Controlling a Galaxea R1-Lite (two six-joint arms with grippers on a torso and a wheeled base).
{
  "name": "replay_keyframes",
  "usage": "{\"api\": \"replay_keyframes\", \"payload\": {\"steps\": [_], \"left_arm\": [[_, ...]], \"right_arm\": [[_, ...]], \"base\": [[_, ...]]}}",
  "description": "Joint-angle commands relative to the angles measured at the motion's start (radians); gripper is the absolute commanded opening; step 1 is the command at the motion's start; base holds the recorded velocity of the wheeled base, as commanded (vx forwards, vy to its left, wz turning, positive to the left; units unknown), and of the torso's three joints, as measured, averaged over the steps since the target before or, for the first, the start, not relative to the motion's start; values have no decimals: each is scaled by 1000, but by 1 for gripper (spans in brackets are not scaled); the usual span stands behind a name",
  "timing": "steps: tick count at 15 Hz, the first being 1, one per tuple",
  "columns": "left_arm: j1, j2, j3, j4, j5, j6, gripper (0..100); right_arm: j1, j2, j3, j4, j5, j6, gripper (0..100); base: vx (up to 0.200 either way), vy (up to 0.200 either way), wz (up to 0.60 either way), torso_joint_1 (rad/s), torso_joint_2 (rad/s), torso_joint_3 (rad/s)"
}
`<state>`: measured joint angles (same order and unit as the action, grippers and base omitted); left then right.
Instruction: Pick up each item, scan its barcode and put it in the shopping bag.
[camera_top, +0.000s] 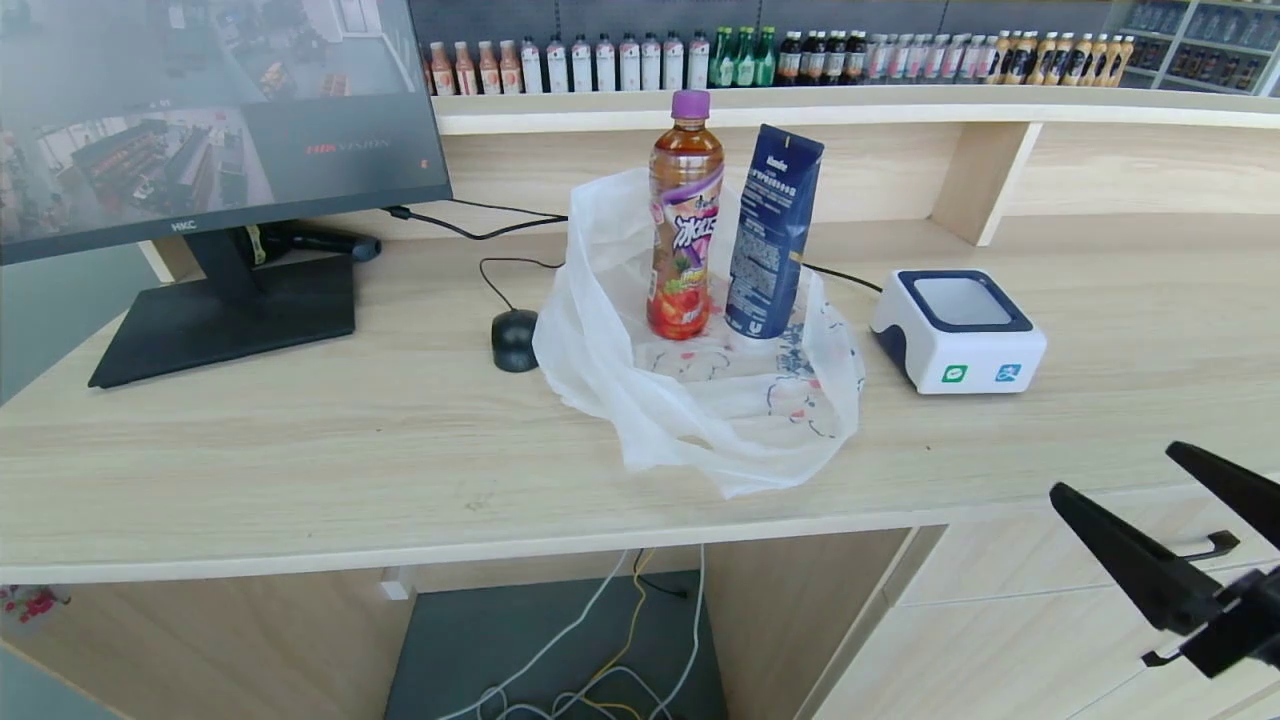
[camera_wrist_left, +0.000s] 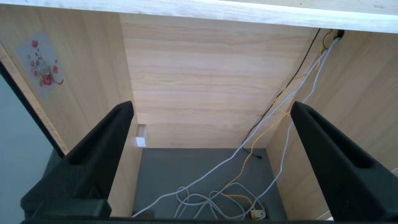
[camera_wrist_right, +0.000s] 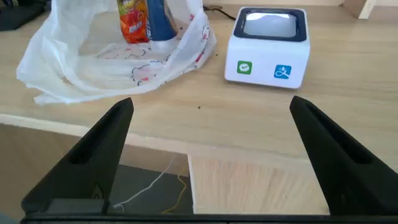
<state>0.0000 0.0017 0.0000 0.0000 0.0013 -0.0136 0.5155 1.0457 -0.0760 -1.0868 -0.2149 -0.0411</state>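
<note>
A tea bottle (camera_top: 686, 222) with a purple cap and a dark blue pouch (camera_top: 772, 232) stand upright inside the white plastic shopping bag (camera_top: 690, 400) on the wooden counter; the bottle (camera_wrist_right: 134, 20) and pouch (camera_wrist_right: 160, 20) also show in the right wrist view, inside the bag (camera_wrist_right: 118, 59). The white barcode scanner (camera_top: 957, 331) (camera_wrist_right: 268, 46) sits to the right of the bag. My right gripper (camera_top: 1140, 500) (camera_wrist_right: 208, 168) hangs open and empty, off the counter's front edge, below and in front of the scanner. My left gripper (camera_wrist_left: 211, 162) is open and empty below the countertop, facing the cable recess.
A monitor (camera_top: 200, 120) on a black stand is at the back left, with a black mouse (camera_top: 515, 339) beside the bag. Loose cables (camera_top: 600, 650) hang under the counter (camera_top: 300, 440). A raised shelf (camera_top: 850, 105) with several bottles runs along the back.
</note>
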Motion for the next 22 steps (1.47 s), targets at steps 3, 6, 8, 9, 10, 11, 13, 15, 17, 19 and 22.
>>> {"api": "replay_keyframes", "payload": {"steps": [3, 6, 8, 9, 10, 11, 13, 15, 17, 19, 22], "left_arm": [[2, 0, 0, 0, 0, 0, 100], [0, 0, 0, 0, 0, 0, 100], [0, 0, 0, 0, 0, 0, 100], [0, 0, 0, 0, 0, 0, 100], [0, 0, 0, 0, 0, 0, 100], [0, 0, 0, 0, 0, 0, 100], [0, 0, 0, 0, 0, 0, 100], [0, 0, 0, 0, 0, 0, 100], [0, 0, 0, 0, 0, 0, 100], [0, 0, 0, 0, 0, 0, 100], [0, 0, 0, 0, 0, 1, 100]], "right_arm": [[3, -299, 76, 266, -1, 29, 100], [26, -653, 74, 700, 12, 4, 100], [49, -903, 71, 973, 100, -59, 100], [49, -957, 71, 1029, 143, -74, 100], [49, -980, 68, 1058, 181, -82, 100], [49, -981, 65, 1062, 204, -82, 100], [47, -966, 62, 1067, 293, -79, 100], [-8, -880, 62, 1067, 285, -57, 100], [-120, -800, 62, 1067, 284, -74, 100], [-256, -794, 62, 1073, 287, -95, 100], [-476, -825, 59, 1079, 289, -95, 100]], "base": [[0, 0, 0, 0, 0, 0], [0, 0, 0, 0, 0, 0], [0, 0, 0, 0, 0, 0], [0, 0, 0, 0, 0, 0], [0, 0, 0, 0, 0, 0], [0, 0, 0, 0, 0, 0], [0, 0, 0, 0, 0, 0], [0, 0, 0, 0, 0, 0], [0, 0, 0, 0, 0, 0], [0, 0, 0, 0, 0, 0], [0, 0, 0, 0, 0, 0]]}}
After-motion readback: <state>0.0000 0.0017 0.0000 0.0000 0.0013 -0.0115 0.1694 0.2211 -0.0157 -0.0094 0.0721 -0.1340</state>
